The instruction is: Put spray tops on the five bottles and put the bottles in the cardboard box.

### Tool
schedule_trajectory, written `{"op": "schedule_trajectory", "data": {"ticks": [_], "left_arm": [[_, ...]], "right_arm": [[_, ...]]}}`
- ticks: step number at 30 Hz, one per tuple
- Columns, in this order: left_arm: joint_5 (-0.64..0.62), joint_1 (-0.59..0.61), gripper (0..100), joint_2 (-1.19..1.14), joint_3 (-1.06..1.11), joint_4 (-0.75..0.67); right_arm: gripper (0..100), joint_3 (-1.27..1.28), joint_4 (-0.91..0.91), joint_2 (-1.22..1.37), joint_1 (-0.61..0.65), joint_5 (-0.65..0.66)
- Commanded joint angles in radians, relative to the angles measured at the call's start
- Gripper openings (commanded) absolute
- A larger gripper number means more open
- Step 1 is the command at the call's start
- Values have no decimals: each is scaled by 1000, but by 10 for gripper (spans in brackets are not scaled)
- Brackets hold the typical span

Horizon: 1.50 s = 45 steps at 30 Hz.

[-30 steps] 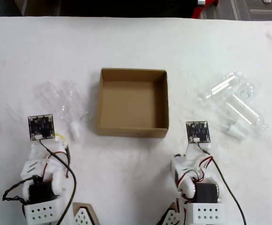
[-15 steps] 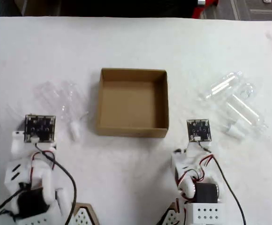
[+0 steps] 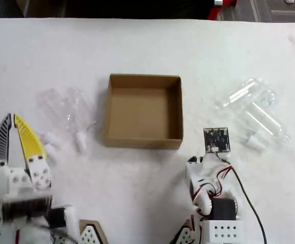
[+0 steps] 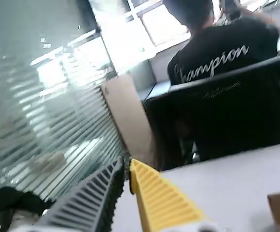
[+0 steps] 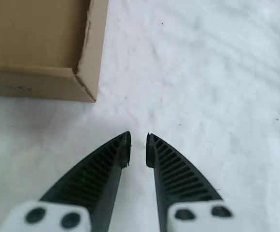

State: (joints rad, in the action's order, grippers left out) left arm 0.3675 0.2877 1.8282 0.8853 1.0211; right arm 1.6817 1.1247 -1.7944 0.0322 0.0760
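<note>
Two grippers hold nothing: left gripper has swung upward, jaws closed together; right gripper unmoved, jaws a slit apart, beside the cardboard box; bottles lie right of it

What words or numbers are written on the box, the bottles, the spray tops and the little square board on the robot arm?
cardboard box: faint marks low on its outer wall, too blurred to read.
clear bottles: no label or print to be seen.
white spray tops: nothing written on them.
square board: tiny marks, too small to read.
So none of these has text that can be quoted.
</note>
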Motion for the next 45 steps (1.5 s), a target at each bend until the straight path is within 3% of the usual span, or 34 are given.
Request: {"op": "schedule_trajectory", "data": {"ticks": [1, 6, 13, 17, 21, 25, 30, 39, 45], "left_arm": [[9, -148, 28, -206, -204, 28], [-5, -220, 24, -645, -526, 227], [-196, -232, 26, -1026, -1074, 605], [-204, -232, 24, -1162, -1255, 721], [-203, -232, 24, -1265, -1252, 720], [-207, -232, 24, -1339, -1152, 667], [-209, -225, 24, -1336, -994, 505], [-216, -294, 24, -1330, -535, 74], [-336, -308, 24, -1334, -342, -138]], "right_arm": [[46, 9, -19, -1, 5, 8], [46, 9, -18, 1, 105, 8], [46, 9, -27, -5, 255, 26], [46, 5, -114, -5, 252, 241], [46, 2, -277, -5, 179, 473], [43, 2, -449, -5, 154, 493], [46, 8, -550, -5, 157, 488], [42, -25, -694, -5, 174, 488], [42, -232, -621, 18, 334, 287]]}}
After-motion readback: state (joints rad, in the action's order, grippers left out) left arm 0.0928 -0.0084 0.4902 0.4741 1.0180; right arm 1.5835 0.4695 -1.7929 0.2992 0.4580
